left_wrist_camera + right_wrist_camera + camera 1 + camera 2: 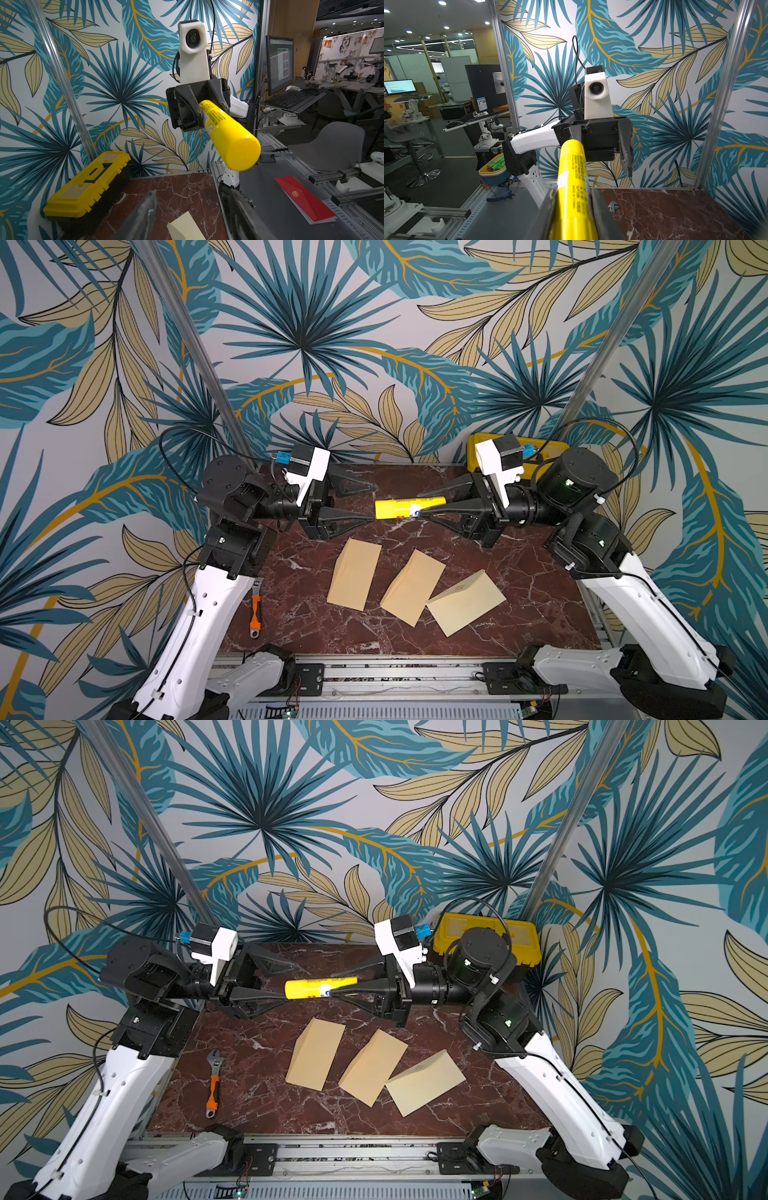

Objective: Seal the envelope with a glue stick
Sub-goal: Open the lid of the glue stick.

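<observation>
Glue stick (399, 508) aloft over the table (299, 626), lying level and clear of the marble in both top views (307, 989).

Right gripper (419, 505): closed on the glue stick, at the end with the white label. Right wrist view confirms it: both fingers (599, 207) press the sides of the glue stick (571, 176), which runs straight out from between them.

Left gripper (374, 503): jaws spread, nothing held. It faces the right gripper head-on. The free end of the glue stick reaches only as far as its fingertips. In a top view the near fingertip (284, 999) looks to meet the lower edge of that end; actual contact cannot be told. In the left wrist view the two fingers (145, 214) stand wide apart, and the glue stick (228, 133) points its round plain-yellow end at the camera, off toward one finger rather than centred.

Envelopes: three, tan, flat on the table in a loose row nearer the front rail than the grippers: left (354, 578), middle (413, 587), right (465, 603). Middle and right appear to touch at a corner; left and middle lie just apart. Neither gripper touches any of them.

Wrench (255, 605), orange handle, on the table beside the left arm. Toolbox (486, 936), yellow lid, at the far corner behind the right arm.
</observation>
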Controlling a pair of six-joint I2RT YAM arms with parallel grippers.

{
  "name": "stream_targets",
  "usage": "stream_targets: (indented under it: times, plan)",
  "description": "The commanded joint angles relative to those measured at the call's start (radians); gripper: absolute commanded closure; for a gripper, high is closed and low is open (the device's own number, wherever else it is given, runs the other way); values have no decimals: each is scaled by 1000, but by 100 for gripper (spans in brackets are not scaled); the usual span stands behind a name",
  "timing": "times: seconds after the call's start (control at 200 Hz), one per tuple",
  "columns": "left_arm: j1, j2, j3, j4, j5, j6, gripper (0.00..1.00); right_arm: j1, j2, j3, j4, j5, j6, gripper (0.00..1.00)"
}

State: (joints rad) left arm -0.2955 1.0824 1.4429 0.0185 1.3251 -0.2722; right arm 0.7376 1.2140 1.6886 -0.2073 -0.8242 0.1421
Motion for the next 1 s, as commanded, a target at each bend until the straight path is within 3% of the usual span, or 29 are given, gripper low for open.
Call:
stream_targets:
  times: [0.0, 0.165, 0.33, 0.776, 0.991]
  plan:
    - [0, -13, -22, 110, 10, -68, 41, -4, -7, -6, 11, 93, -10, 100]
    - [-2, -2, -30, 205, 3, -150, 41, -3, 4, -37, 31, 150, 3, 100]
    - [-1, 8, -14, 163, -34, -142, 42, -3, 16, -46, 44, 139, 12, 100]
    - [-3, 15, -9, 153, -39, -147, 59, -3, 24, -50, 44, 121, 27, 100]
    - [-4, 19, -3, 143, -40, -148, 54, -3, 27, -49, 44, 112, 30, 100]
